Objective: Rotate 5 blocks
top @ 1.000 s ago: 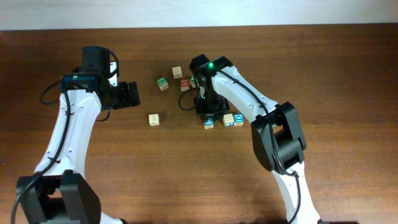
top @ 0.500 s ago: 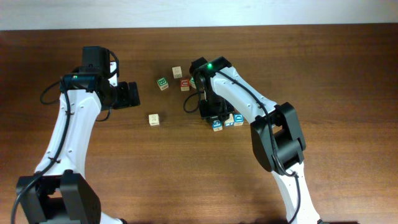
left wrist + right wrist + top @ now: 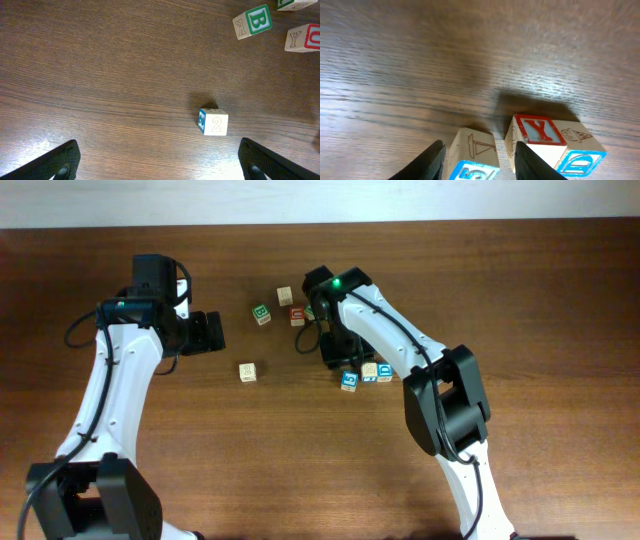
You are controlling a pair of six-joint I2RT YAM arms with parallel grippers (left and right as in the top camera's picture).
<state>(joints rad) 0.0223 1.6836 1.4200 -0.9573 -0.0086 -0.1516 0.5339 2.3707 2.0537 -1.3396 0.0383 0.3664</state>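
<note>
Left arm: white tubular links, black joint housings, black base.
Right arm: matching white shells, with a bulky black elbow joint.
Left lamp: small, glowing green.
Right lamp: small, glowing green.
Left cable: thin, black, looping off the link.
Left gripper: black, boxy; its fingers are matte black with rounded tips.
Right gripper: black; its fingers are smooth, dark and tapering.

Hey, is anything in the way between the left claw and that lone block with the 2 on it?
Nothing visible. Only bare table lies between the left claw and the 2 block; the green B block sits well beyond it.
</note>
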